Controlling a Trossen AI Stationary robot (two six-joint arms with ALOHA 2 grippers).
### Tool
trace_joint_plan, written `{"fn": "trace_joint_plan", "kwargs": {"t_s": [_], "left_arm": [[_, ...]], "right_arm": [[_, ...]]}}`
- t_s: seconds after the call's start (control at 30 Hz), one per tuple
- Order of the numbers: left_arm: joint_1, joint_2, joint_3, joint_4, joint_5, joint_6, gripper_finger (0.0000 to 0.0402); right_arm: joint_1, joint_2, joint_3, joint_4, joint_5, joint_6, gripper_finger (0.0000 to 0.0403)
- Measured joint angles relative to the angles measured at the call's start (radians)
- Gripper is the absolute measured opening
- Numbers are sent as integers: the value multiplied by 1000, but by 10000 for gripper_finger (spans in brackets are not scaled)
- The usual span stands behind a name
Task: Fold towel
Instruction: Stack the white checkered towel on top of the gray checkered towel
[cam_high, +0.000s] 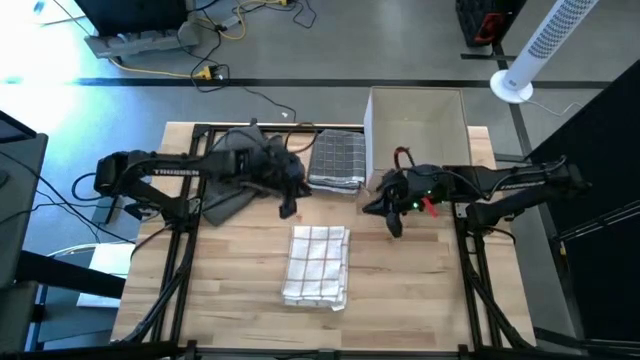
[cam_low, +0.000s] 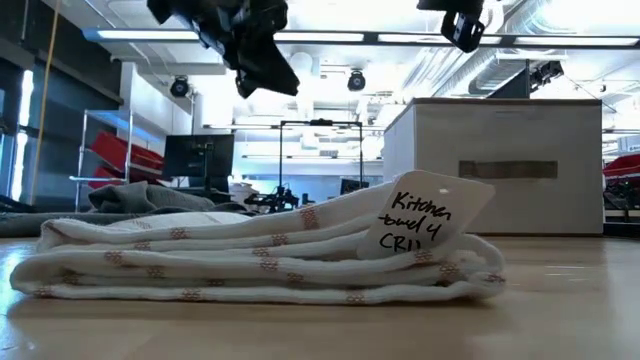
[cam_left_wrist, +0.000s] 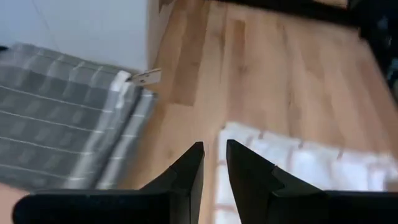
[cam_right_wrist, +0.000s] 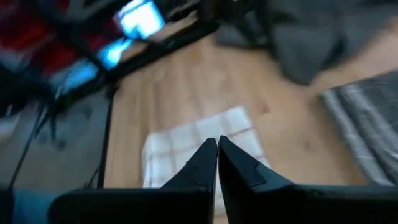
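Observation:
A white towel (cam_high: 318, 264) with thin red checks lies folded in several layers at the middle of the table; the low view shows its stack (cam_low: 250, 262) with a handwritten paper tag (cam_low: 422, 222). My left gripper (cam_high: 290, 208) hovers above the table beyond the towel's far left corner, its fingers (cam_left_wrist: 211, 163) nearly closed with a narrow gap and nothing between them. My right gripper (cam_high: 394, 226) hangs to the towel's right, its fingers (cam_right_wrist: 217, 152) shut and empty. Both are raised clear of the towel.
A folded grey checked towel (cam_high: 337, 162) lies at the far middle, a dark grey cloth (cam_high: 235, 175) under the left arm. A white box (cam_high: 417, 125) stands at the far right. Bare wood lies near the front edge.

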Motion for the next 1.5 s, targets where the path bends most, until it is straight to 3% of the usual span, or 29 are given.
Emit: {"fn": "trace_joint_plan", "kwargs": {"t_s": [0.2,0.43,0.97,1.07,1.23,1.5], "left_arm": [[59,0,35,-73,-26,234,67],[82,18,35,-89,-15,217,95],[1,231,34,-83,25,223,174],[-22,291,34,-66,36,246,179],[-30,373,34,27,162,204,180],[-93,447,34,98,103,184,179]], "right_arm": [[-51,-28,0,24,89,90,0],[-88,-120,0,2,211,90,0],[-102,-239,0,-188,240,88,0],[-102,-238,0,-223,240,88,0],[-102,-238,0,-259,240,67,0],[-102,-238,0,-311,263,61,0]]}}
